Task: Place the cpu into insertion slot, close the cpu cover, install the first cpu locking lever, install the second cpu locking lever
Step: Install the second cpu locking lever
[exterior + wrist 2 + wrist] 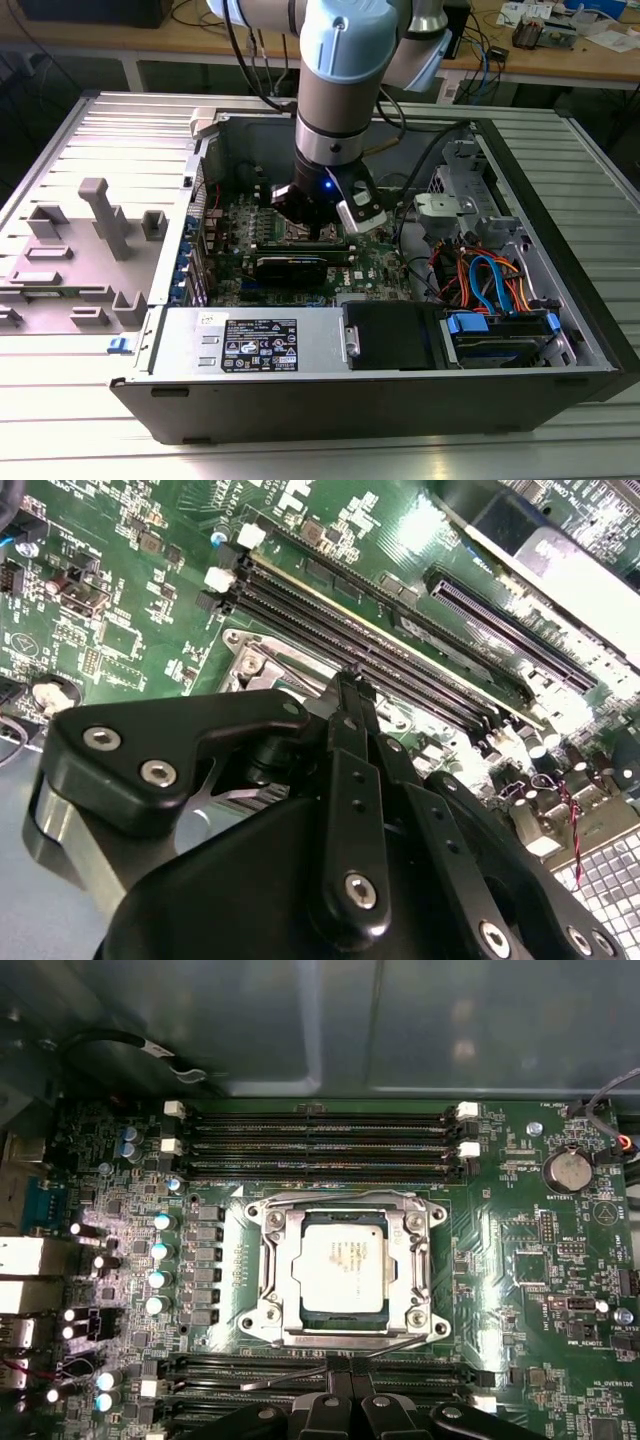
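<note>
With the cpu (343, 1269) seated in the insertion slot (425, 1305) under the closed cpu cover (287, 1265), the tool (348, 1395) hovers fingers together at the socket's edge.

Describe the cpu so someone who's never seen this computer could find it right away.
Look inside the open computer case at the green circuit board. Between the two banks of long black memory slots sits a silvery metal frame, the cpu cover. The cpu is the flat, pale silver square in that frame's window, unlike the dark narrow slots around it.
</note>
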Robot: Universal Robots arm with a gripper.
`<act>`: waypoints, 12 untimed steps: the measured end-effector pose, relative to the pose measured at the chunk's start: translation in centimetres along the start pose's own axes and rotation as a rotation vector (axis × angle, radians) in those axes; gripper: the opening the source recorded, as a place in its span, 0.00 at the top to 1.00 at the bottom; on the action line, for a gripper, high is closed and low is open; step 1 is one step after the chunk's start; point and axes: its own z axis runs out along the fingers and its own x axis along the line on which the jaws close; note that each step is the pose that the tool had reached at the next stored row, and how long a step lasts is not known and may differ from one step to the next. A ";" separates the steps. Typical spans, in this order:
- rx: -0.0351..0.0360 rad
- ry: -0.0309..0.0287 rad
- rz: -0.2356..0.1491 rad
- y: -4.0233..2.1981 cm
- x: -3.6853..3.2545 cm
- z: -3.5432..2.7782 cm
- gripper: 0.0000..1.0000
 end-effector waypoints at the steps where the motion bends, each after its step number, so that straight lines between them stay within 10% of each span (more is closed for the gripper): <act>1: -0.0018 0.0003 0.000 0.00 0.12 0.04 0.89; 12: -0.0298 0.0006 -0.004 -0.41 1.74 0.55 0.89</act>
